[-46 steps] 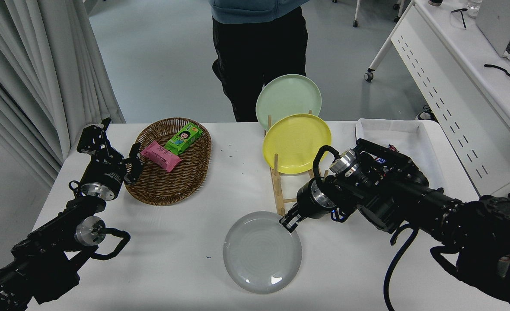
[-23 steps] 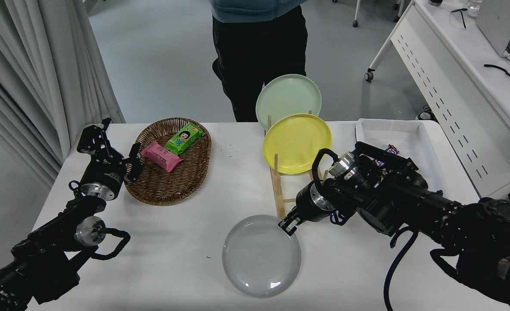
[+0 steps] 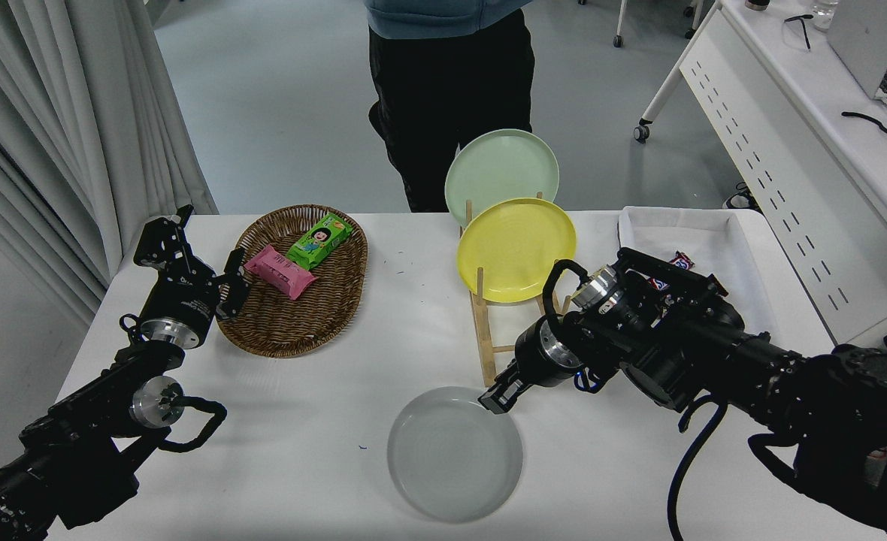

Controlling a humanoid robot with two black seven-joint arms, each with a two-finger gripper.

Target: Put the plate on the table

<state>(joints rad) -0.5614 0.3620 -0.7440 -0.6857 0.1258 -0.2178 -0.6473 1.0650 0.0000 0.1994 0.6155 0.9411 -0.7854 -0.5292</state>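
Round light grey glossy plate (image 3: 455, 454) lying flat on the near middle of the large white smooth table (image 3: 323, 421), just in front of the wooden dish rack (image 3: 488, 330). Right black gripper (image 3: 494, 398) at the plate's far right rim, fingers opening at that edge, releasing the plate. Left black gripper (image 3: 197, 269) parked at the far left beside the oval brown wicker basket (image 3: 297, 282), fingers spread, holding nothing. Pink snack packet (image 3: 284, 270) and green snack packet (image 3: 319, 240) inside the basket. Yellow plate (image 3: 516, 249) and pale green plate (image 3: 501, 171) upright in the rack. White tray (image 3: 688, 248) at the far right. Person in dark trousers (image 3: 451, 98) standing beyond the far edge.
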